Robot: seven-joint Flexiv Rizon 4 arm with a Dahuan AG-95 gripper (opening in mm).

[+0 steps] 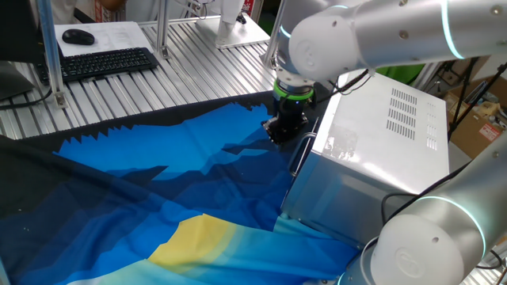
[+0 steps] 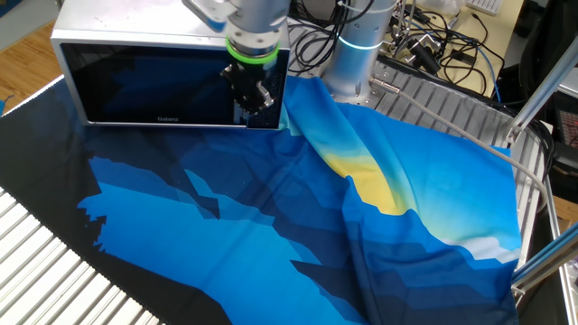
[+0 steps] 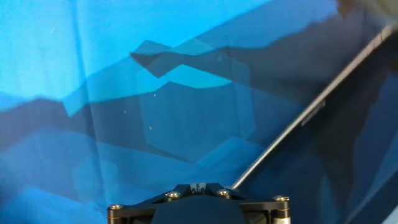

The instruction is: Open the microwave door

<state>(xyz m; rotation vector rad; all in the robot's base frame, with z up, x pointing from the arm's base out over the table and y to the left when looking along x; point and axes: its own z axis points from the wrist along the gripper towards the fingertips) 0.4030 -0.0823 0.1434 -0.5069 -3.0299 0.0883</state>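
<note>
The silver microwave stands on the blue cloth, with vent slots on its casing. Its door is shut, and the dark glass mirrors the cloth. The slim bar handle runs along the door's edge. My gripper hangs in front of the door beside the upper end of the handle, not around it. In the other fixed view my gripper covers the handle side of the door. It looks shut and empty. The hand view shows only the gripper base, with the door to the right.
A blue and yellow cloth covers the table in folds. A keyboard and mouse lie at the back. My own arm's base and cables stand next to the microwave. Metal frame bars rise at the side.
</note>
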